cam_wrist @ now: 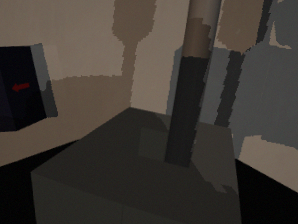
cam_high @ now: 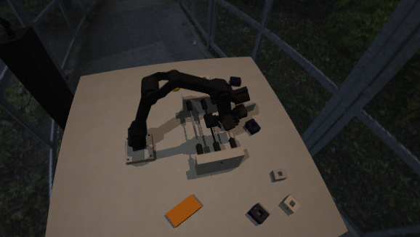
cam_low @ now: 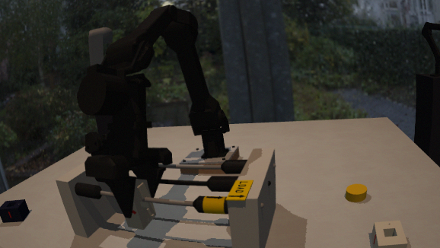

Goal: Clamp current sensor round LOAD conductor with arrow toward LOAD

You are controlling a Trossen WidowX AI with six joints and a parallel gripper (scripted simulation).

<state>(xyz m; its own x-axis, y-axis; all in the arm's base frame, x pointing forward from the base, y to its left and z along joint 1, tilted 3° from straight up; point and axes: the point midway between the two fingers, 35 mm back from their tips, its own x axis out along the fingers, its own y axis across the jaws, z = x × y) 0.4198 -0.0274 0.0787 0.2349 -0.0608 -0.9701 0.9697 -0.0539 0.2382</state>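
The split-core sensor [cam_low: 142,205] [cam_wrist: 136,189], a pale block with a small red mark, sits round the front conductor [cam_low: 171,201] [cam_wrist: 193,90] of the fixture. That conductor ends in a yellow sleeve [cam_low: 214,205] under the yellow LOAD label [cam_low: 240,189] on the end block [cam_low: 255,213]. My gripper [cam_low: 127,199] [cam_high: 219,121] reaches down from above and is shut on the sensor. In the wrist view the rod runs up out of the sensor's top face. I cannot make out the arrow's direction.
Two more conductors [cam_low: 190,166] [cam_low: 183,182] run parallel behind. A navy box [cam_high: 252,125] [cam_low: 13,211] [cam_wrist: 20,92] lies beside the fixture. A yellow puck [cam_low: 356,192], a white box [cam_low: 389,233], an orange slab [cam_high: 183,210] and several small boxes [cam_high: 279,175] [cam_high: 258,213] lie on the table.
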